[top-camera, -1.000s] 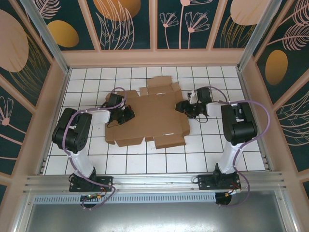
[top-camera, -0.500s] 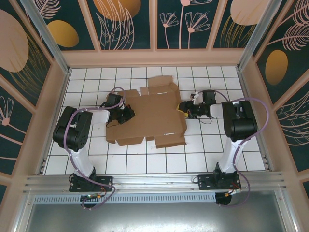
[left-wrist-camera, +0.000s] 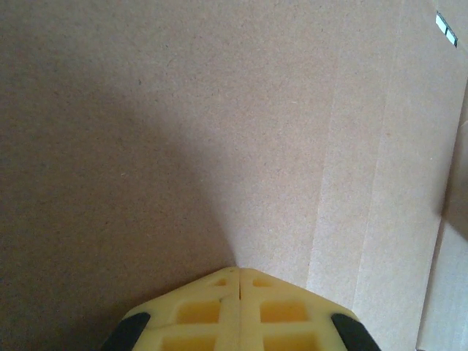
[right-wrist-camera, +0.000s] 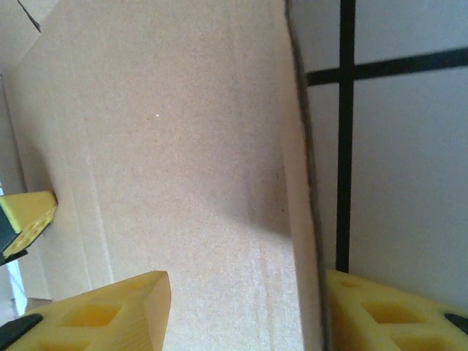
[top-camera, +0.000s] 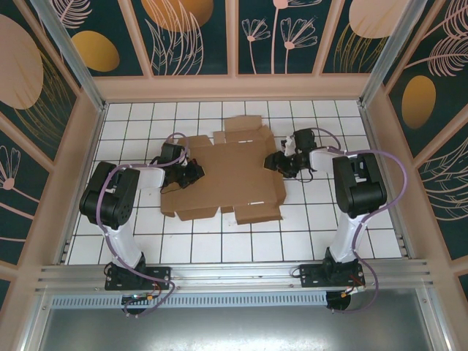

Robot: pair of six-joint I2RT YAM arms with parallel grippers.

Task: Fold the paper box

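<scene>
Pressing the left tool (top-camera: 194,173), jaws together, onto the box (top-camera: 230,175), flat mid-surface (top-camera: 307,234), likely to stop sliding. Straddling the box's right edge with the right tool (right-wrist-camera: 245,281), jaws apart, seemingly to lift that side.

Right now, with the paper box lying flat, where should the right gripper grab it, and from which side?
Probably its right edge, from the right. The paper box lies flat on the table, so only an edge can be pinched; the right gripper, open, straddles that edge, one finger over cardboard, one over tile. The left gripper, shut, rests on the left part, likely steadying it.
</scene>
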